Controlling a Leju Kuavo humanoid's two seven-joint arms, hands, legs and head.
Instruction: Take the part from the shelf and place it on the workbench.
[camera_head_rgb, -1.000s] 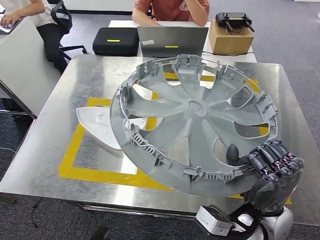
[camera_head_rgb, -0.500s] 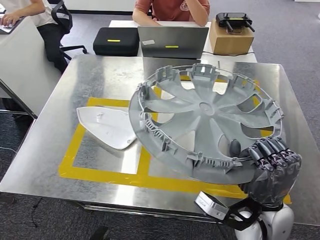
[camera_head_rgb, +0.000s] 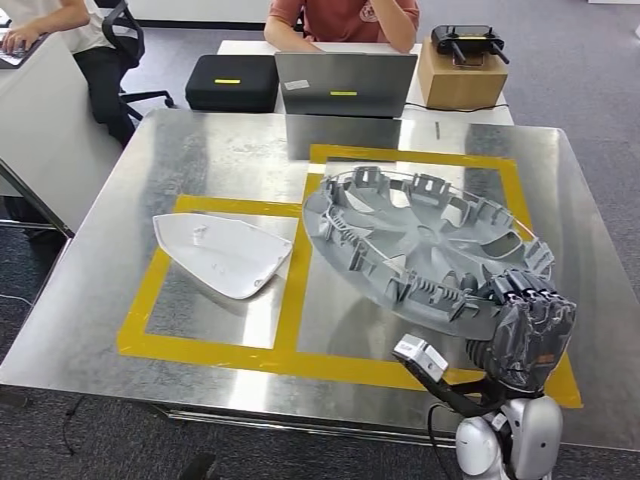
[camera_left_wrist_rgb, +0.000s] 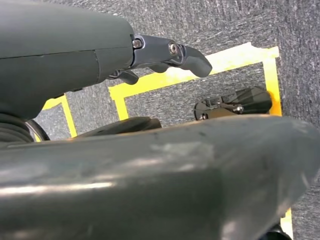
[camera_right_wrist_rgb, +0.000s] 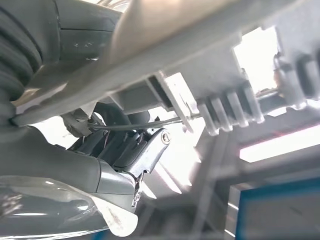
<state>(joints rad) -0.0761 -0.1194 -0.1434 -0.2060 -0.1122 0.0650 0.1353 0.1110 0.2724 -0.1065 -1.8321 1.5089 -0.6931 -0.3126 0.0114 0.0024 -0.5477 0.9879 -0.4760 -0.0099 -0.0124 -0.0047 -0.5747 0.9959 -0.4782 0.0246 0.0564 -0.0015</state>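
Over the workbench (camera_head_rgb: 189, 150), right hand (camera_head_rgb: 528, 320) gripped the tilted wheel cover (camera_head_rgb: 423, 240) rim; left hand (camera_left_wrist_rgb: 166, 52) fingers apart, held nothing.

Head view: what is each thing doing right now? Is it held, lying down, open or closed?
Grey wheel cover: tilted, near edge held, inner side up, over the right yellow square.
Right hand: grips the wheel cover's near rim.
White part: lying flat on the workbench, untouched.
Laptop: open, back toward the robot.
Black case: closed.
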